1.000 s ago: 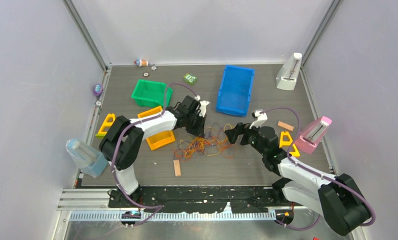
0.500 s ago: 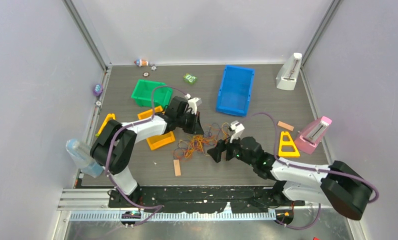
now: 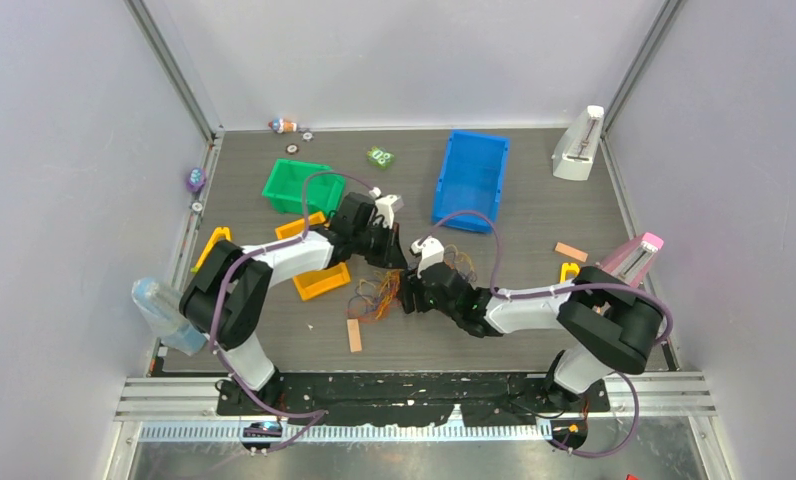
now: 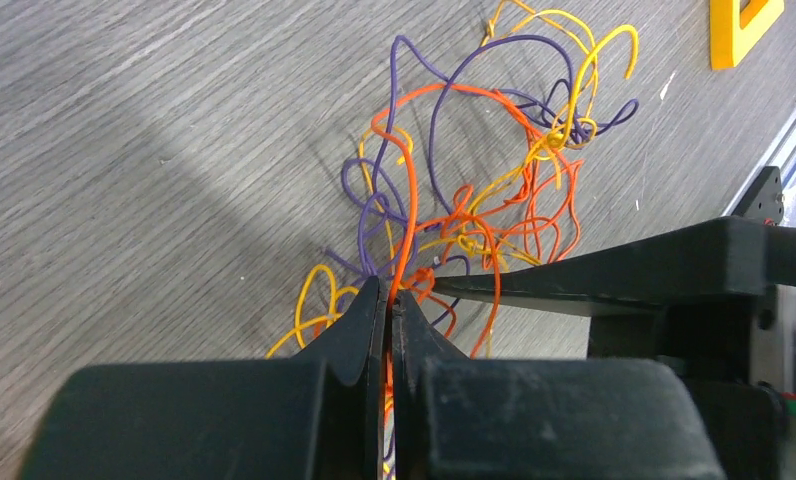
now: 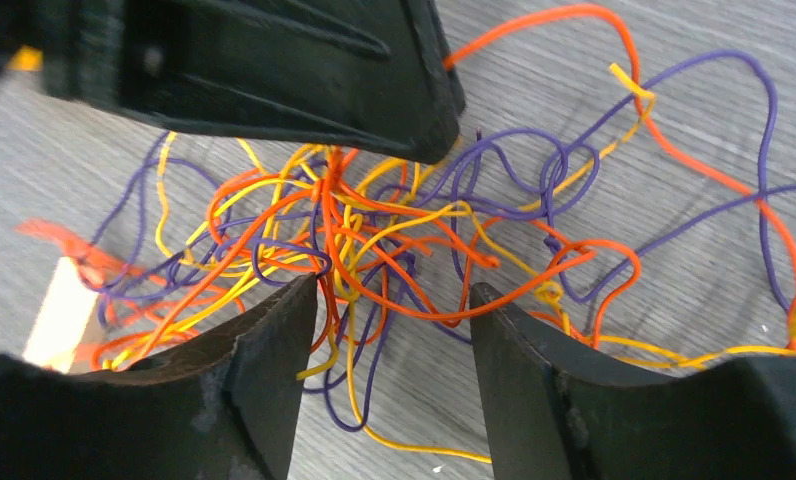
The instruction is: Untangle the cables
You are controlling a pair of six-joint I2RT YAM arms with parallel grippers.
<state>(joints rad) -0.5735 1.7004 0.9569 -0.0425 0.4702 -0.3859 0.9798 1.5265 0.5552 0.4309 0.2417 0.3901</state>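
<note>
The cables lie as one tangle of thin orange, yellow and purple strands on the grey table, mid-left. My left gripper stands at the tangle's far edge. In the left wrist view it is shut on an orange cable that runs up into the tangle. My right gripper is at the tangle's right side, close to the left one. In the right wrist view it is open, its fingers straddling the strands low over the table, with nothing gripped.
An orange bin and a green bin sit left of the tangle, a blue bin behind it. A wooden block lies in front. A pink metronome and a white one stand right.
My right arm has swung left from the right side of the table, bringing its open gripper down over the tangle. My left gripper has shifted only slightly and is still moving slowly.
</note>
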